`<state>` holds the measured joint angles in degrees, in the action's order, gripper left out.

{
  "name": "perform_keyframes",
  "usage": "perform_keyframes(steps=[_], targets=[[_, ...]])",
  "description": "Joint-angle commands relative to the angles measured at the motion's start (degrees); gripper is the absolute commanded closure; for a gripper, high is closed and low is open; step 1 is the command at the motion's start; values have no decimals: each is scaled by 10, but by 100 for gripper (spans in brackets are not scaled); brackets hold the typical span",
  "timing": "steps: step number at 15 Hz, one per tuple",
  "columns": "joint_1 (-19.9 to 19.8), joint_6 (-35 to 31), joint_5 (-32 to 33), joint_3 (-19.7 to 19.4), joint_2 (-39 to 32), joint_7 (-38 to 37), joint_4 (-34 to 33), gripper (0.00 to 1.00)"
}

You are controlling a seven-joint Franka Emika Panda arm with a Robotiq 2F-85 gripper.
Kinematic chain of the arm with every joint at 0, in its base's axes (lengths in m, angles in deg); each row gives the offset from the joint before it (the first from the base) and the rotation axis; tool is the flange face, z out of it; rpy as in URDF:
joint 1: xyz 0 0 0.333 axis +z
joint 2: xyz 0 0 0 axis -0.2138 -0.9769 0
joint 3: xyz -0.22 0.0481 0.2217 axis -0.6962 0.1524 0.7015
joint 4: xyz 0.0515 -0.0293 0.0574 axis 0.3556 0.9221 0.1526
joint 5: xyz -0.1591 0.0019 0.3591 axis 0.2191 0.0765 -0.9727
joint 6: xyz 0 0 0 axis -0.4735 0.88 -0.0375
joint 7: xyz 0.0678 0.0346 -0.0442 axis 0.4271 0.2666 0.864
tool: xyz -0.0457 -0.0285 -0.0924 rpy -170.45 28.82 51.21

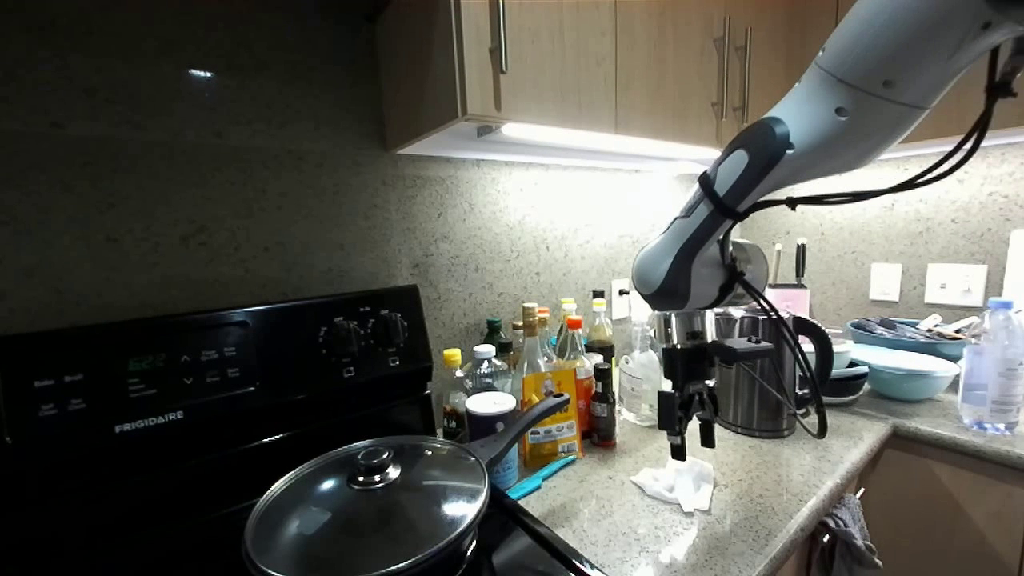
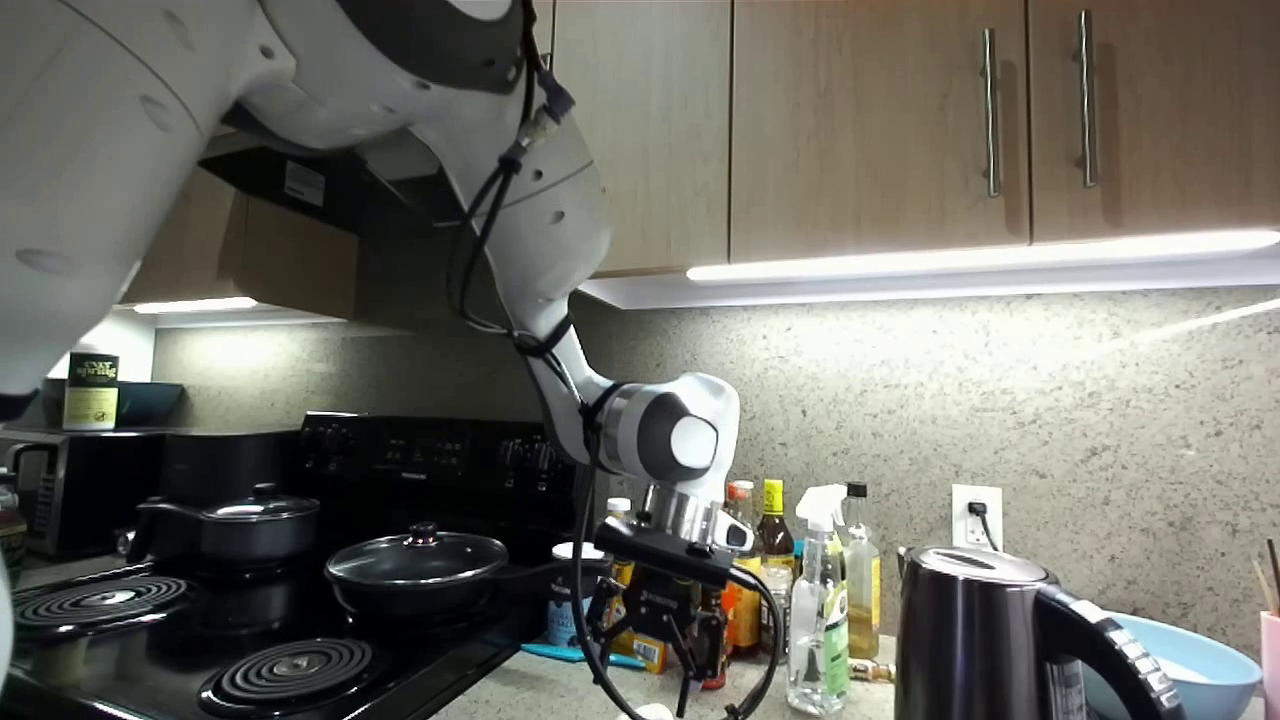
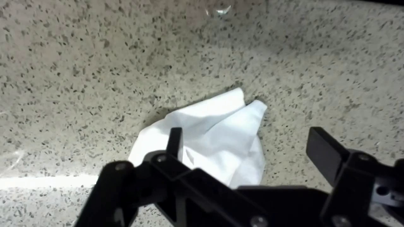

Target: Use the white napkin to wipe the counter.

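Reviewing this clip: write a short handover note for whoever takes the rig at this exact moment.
Gripper: open, holding nothing, over the white napkin; whether it touches is unclear.
Where things are: napkin crumpled on the counter, off-centre between the jaws in the wrist view.
Done: gripper positioned, jaws apart; napkin not yet grasped. Whether any wiping has been done can't be told.
Left: probably recentre, lower, close on the napkin, then wipe the counter. Allow for the kettle standing on the same counter.

Free counter [image 1: 768, 488] in front, bottles [image 1: 533, 352] (clustered) behind
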<state>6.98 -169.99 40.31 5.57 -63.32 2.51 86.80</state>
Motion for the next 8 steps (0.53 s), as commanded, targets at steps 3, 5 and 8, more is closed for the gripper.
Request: perform_keyframes(steps=[3,5,8], targets=[[-44,2,-1,26,-90,-2,-75,40],[-57,6,-4,33,-105,0,-88,53],[-67,1,-1,36,-117,-5,-96,74]])
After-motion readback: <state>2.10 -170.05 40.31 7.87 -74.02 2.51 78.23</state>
